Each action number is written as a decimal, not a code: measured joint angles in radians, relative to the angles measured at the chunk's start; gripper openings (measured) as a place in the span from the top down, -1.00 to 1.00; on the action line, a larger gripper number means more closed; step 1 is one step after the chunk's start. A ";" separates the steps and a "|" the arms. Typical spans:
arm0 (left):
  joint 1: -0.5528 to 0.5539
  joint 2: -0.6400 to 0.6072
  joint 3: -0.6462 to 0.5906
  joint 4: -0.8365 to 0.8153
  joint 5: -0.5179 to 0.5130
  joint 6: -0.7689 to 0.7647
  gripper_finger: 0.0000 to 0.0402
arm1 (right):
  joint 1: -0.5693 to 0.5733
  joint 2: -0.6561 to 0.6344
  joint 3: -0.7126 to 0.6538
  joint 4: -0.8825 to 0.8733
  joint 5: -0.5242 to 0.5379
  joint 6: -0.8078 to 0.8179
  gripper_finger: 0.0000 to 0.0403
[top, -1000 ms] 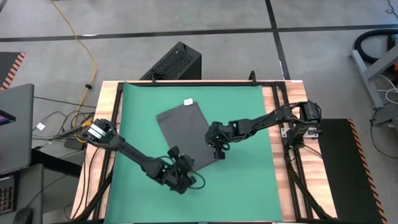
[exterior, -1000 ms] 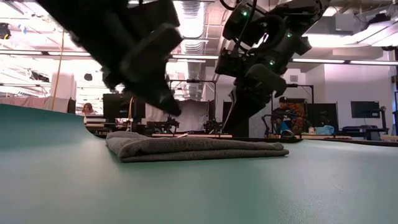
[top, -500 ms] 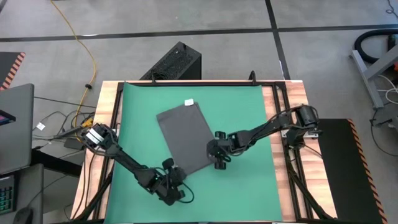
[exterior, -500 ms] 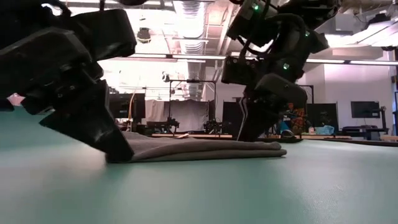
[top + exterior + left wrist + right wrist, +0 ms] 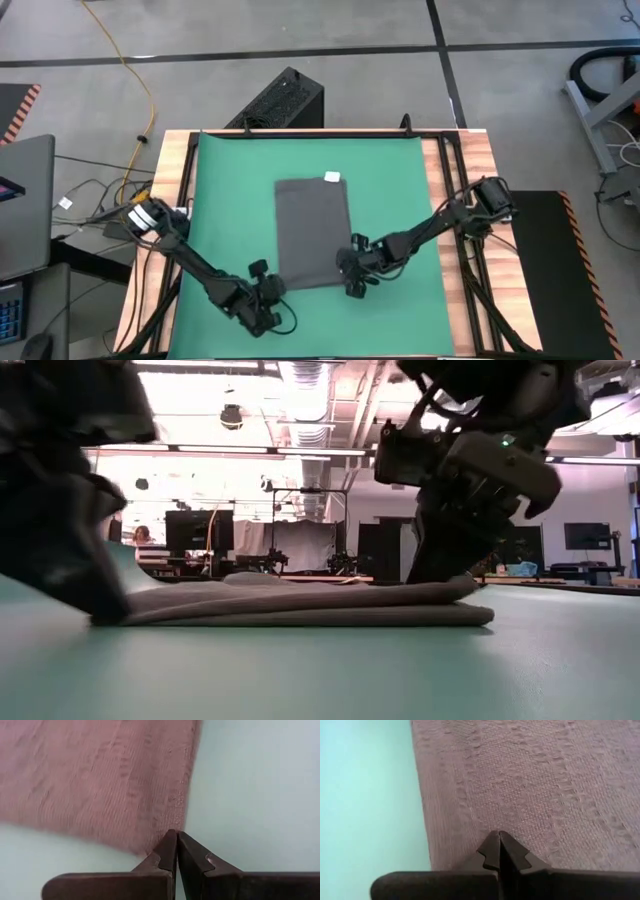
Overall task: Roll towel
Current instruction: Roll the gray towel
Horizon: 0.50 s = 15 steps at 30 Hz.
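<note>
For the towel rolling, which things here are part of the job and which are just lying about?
Part of the job:
- towel, flat on the mat
- left gripper, shut, at the towel's near left corner
- right gripper, shut, at its near right corner

Just lying about:
- green mat
- black box behind the table
- yellow cable on the floor
</note>
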 joint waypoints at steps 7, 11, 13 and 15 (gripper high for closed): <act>-0.066 -0.117 0.000 -0.077 -0.062 -0.085 1.00 | 0.046 -0.060 0.006 0.060 0.023 -0.153 0.91; -0.054 -0.200 0.020 -0.068 -0.240 0.037 1.00 | 0.049 -0.156 0.011 0.062 0.032 -0.318 0.91; -0.036 -0.229 0.026 -0.055 -0.301 0.176 1.00 | 0.048 -0.207 0.011 0.051 0.017 -0.413 0.87; -0.012 -0.254 0.030 -0.007 -0.303 0.356 0.97 | 0.046 -0.268 0.012 0.001 -0.011 -0.483 0.78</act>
